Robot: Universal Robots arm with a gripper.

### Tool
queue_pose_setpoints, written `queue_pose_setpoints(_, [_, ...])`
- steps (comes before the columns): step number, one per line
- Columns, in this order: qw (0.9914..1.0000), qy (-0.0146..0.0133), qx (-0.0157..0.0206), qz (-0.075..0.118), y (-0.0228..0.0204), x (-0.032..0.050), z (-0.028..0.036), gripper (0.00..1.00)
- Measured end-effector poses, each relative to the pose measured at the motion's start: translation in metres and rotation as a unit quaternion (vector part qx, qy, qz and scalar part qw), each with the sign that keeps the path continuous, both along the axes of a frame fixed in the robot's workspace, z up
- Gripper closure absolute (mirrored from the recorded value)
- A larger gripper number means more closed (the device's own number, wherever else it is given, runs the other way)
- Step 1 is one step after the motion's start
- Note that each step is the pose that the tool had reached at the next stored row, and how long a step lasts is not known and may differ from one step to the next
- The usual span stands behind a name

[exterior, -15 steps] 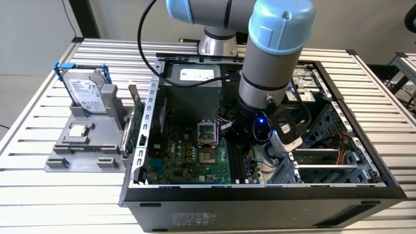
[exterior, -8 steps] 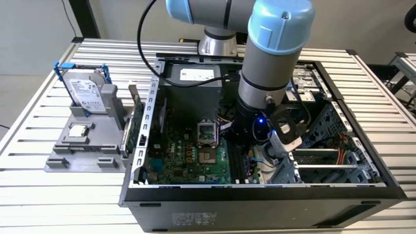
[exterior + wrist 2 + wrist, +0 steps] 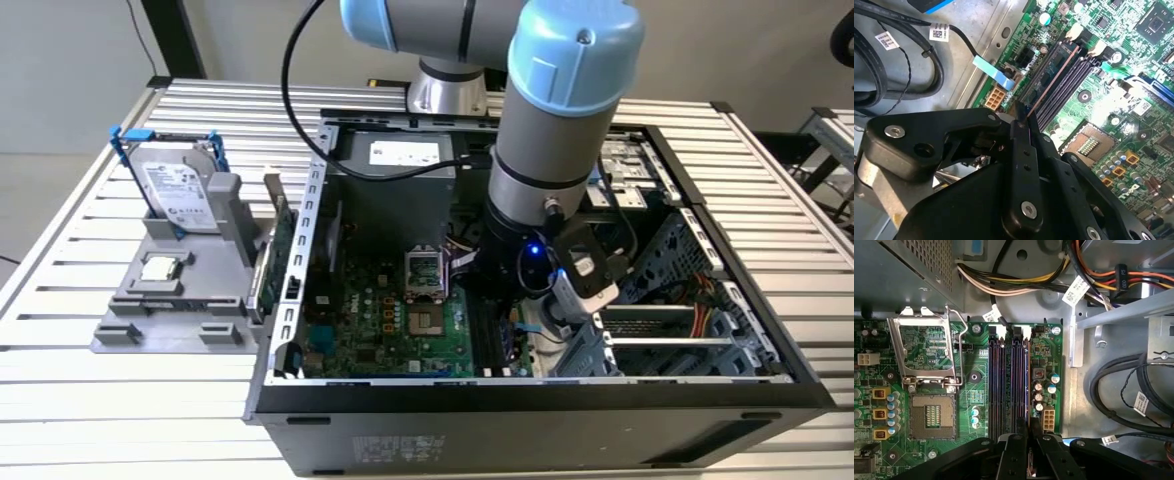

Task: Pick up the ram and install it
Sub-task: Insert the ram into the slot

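The ram (image 3: 1053, 76) is a thin dark stick seen edge-on, standing in the outermost of the motherboard's long slots (image 3: 1004, 385). It also shows as a narrow line (image 3: 1027, 385) along that slot in the first wrist view. My gripper (image 3: 1024, 117) (image 3: 1030, 429) sits over the near end of the stick with its black fingers (image 3: 1021, 150) closed against it. In the exterior view the gripper (image 3: 497, 300) reaches down into the open computer case (image 3: 534, 395), over the slots beside the processor socket (image 3: 424, 272).
On a grey tray (image 3: 127, 330) at the exterior view's left stands a silver hard drive (image 3: 174, 185) in a blue frame. A green card (image 3: 283, 235) leans beside the case wall. Black cables (image 3: 1124, 390) and a wire bundle (image 3: 1019, 282) lie near the slots.
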State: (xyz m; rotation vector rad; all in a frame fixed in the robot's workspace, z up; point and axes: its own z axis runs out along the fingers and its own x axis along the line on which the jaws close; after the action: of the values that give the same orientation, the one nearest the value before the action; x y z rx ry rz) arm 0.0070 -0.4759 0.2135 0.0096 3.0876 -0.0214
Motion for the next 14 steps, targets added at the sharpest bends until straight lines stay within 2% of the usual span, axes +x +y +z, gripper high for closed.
queue_pose_setpoints(14, [0.99999, 0.0, -0.0001, -0.004, 0.0, -0.0009, 0.0008, 1.0])
